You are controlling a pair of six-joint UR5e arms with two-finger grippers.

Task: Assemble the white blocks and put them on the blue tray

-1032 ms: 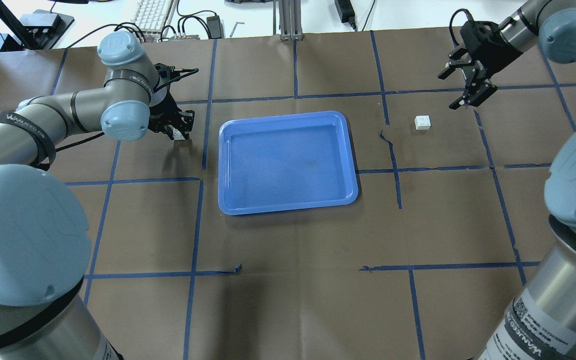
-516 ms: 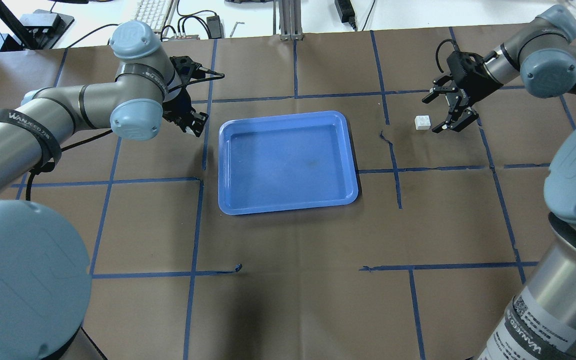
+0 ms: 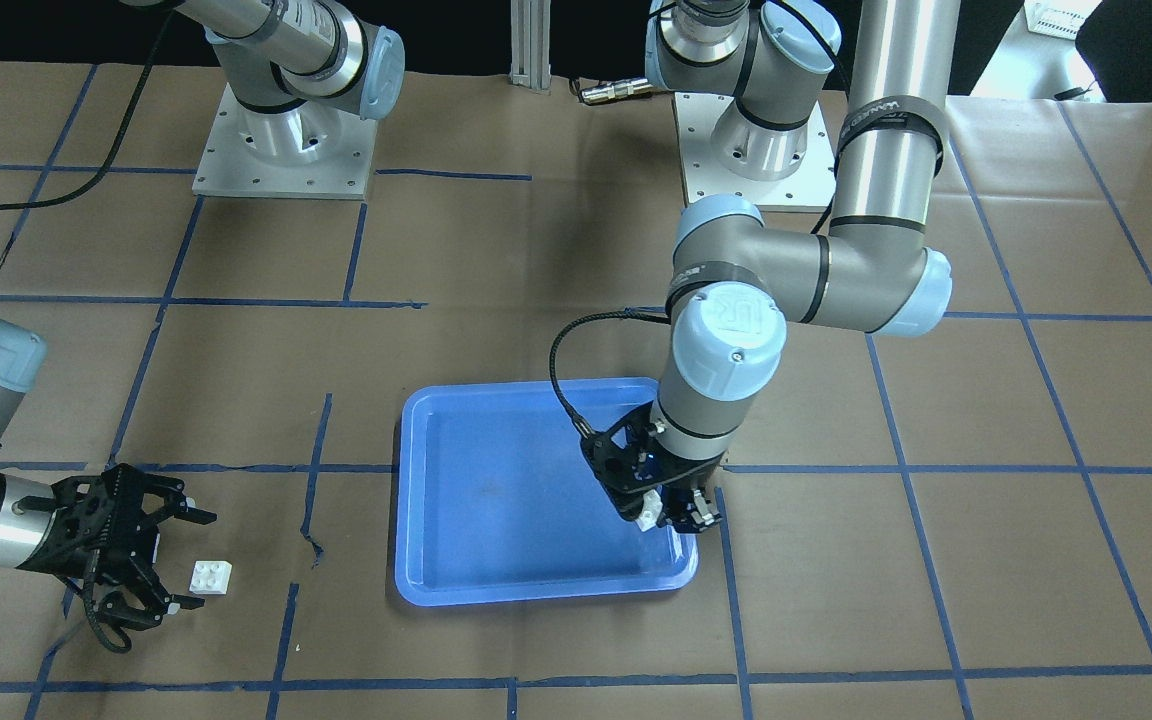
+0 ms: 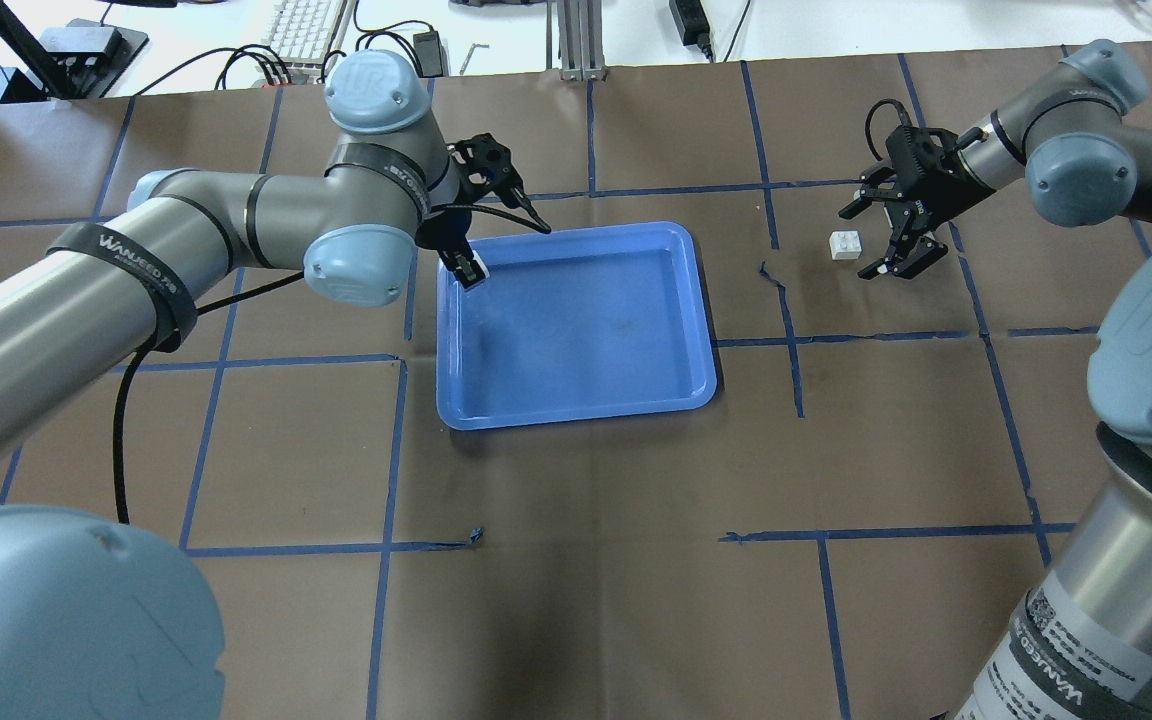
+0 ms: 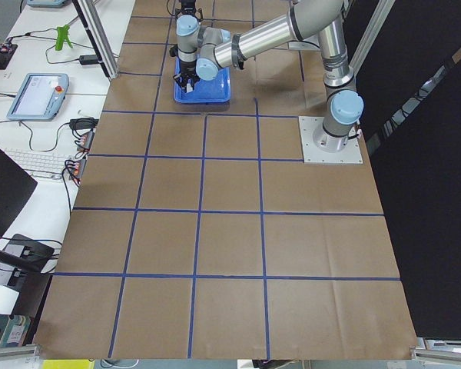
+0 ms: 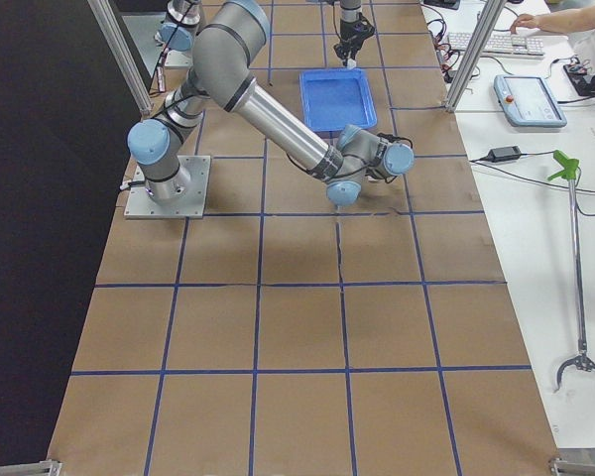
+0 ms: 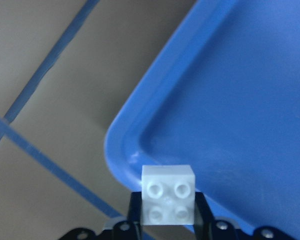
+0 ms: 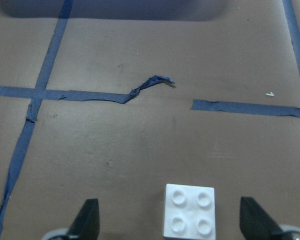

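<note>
The blue tray (image 4: 586, 330) lies at the table's middle, with nothing lying in it. My left gripper (image 4: 468, 268) is shut on a white block (image 4: 473, 273) and holds it above the tray's far-left corner; the left wrist view shows the block (image 7: 168, 199) studs-up between the fingers over the tray's rim (image 7: 121, 145). The second white block (image 4: 844, 245) lies on the brown paper right of the tray. My right gripper (image 4: 863, 243) is open, low, with this block (image 8: 189, 211) between its fingertips and not touching them. The front view shows both blocks (image 3: 648, 512) (image 3: 210, 577).
Blue tape lines cross the brown paper, with a torn loose strip (image 4: 771, 275) between tray and right block. A keyboard (image 4: 306, 25) and cables lie beyond the far edge. An aluminium post (image 4: 576, 45) stands at the far middle.
My left gripper has carried its white block rightward from beside the tray to over its far-left corner. My right gripper has come down and leftward to straddle the second block.
</note>
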